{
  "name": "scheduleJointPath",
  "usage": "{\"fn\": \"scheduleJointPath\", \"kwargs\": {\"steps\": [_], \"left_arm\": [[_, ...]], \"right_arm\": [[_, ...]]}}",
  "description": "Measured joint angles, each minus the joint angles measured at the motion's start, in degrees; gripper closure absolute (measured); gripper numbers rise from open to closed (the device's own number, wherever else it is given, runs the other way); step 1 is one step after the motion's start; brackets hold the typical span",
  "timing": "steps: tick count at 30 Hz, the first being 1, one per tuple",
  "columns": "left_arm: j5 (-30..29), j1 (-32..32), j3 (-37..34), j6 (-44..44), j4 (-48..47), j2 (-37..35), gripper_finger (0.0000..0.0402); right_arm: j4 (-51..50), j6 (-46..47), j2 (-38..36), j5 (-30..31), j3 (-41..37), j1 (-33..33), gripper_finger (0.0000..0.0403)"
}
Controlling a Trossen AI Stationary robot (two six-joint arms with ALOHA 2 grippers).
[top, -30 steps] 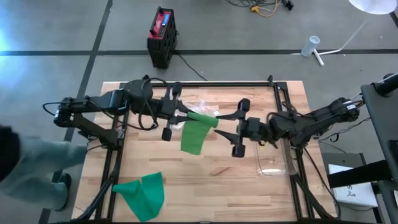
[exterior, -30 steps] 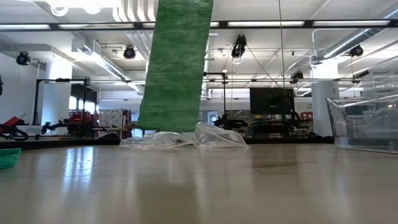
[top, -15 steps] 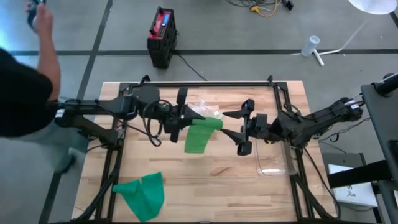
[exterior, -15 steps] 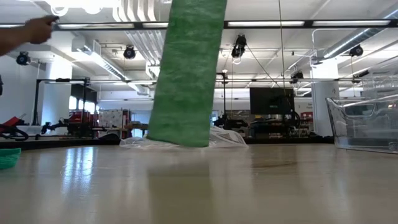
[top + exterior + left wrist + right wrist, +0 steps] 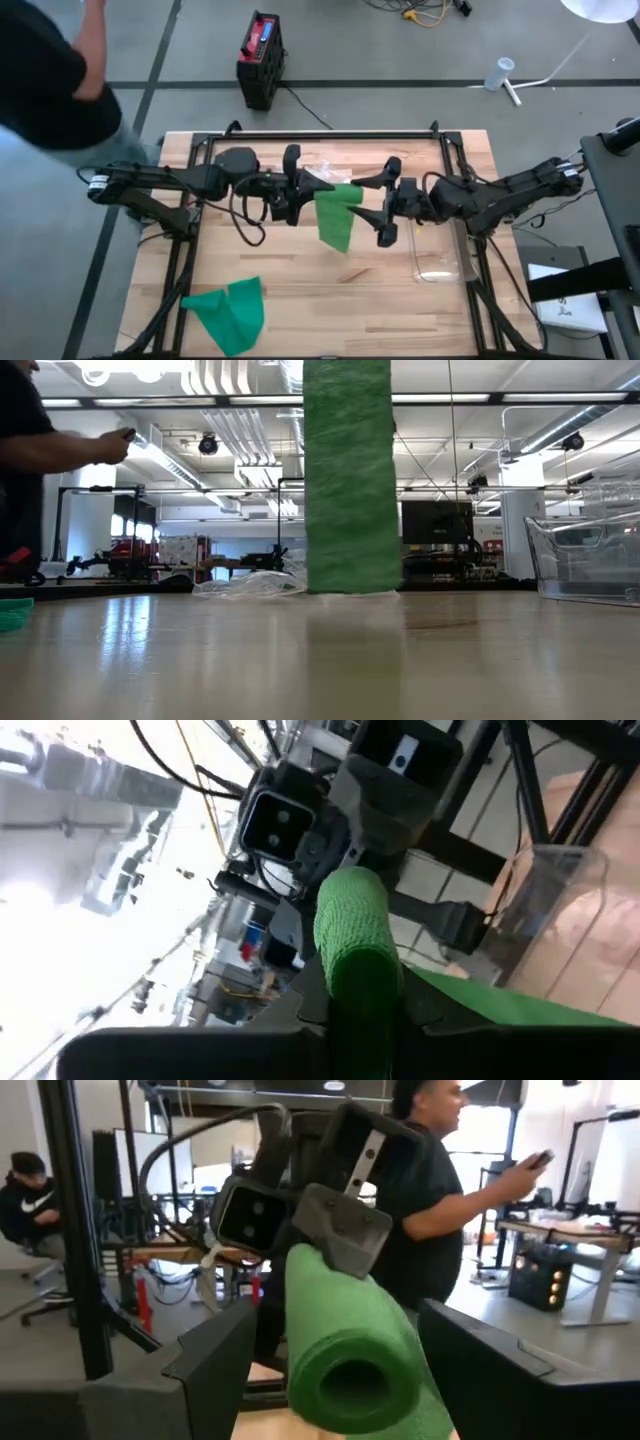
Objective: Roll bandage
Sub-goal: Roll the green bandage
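Note:
A green bandage is partly wound into a roll and held level above the middle of the table. My left gripper comes from the left and is shut on it. The loose tail hangs straight down from the roll, and I cannot tell whether its lower end touches the wood. My right gripper faces it from the right and is open. Its two fingers stand on either side of the roll's free end without touching it. My left gripper pinches the roll's left end between its two fingers. It comes level from the table's left, with the fingers lying along the roll. The roll sticks out level toward the right, lifted clear, with the tail hanging slack below it.
A second green bandage lies crumpled at the near left corner. A clear plastic wrapper lies behind the roll and a clear box stands at the right. A person stands beyond the table's far left corner.
My left gripper has gone toward the table's right edge, sunk a little and rolled about its own line, carrying the roll closer to my right gripper. The hanging tail has swung from slanted to straight and shifted right with it. The person at the left has walked farther off.

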Motion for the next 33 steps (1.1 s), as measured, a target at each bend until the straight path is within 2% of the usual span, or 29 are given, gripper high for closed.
{"fn": "scheduleJointPath", "kwargs": {"steps": [5,11,16,20,23,26,33], "left_arm": [[0.0,-0.02,-0.59,1.76,0.17,0.02,0.0365],[-0.11,-0.02,-0.7,1.62,1.03,0.02,0.037],[-0.27,-0.02,-0.77,1.33,1.06,0.02,0.0351],[-0.28,-0.02,-0.77,-2.03,1.08,0.02,0.0336],[-0.29,-0.15,-1.16,-7.06,1.15,0.02,0.032],[-0.29,-0.27,-1.2,-15.97,0.9,-0.07,0.0291],[-2.44,-0.34,5.7,-42.08,-11.58,-0.37,0.0196]], "right_arm": [[-3.29,2.81,0.54,-2.21,1.19,-1.81,0.0135],[-3.26,4.54,1.15,-3.48,1.19,-3.19,0.0163],[-3.31,4.44,1.15,-3.73,1.29,-3.41,0.0204],[-3.48,2.94,1.15,-3.74,1.59,-3.41,0.0263],[-3.78,0.91,1.18,-3.71,1.74,-3.41,0.0323],[-3.84,-1.1,1.15,-3.67,1.76,-3.41,0.0377],[-3.37,-6.92,1.01,-3.19,1.78,-3.43,0.0373]]}}
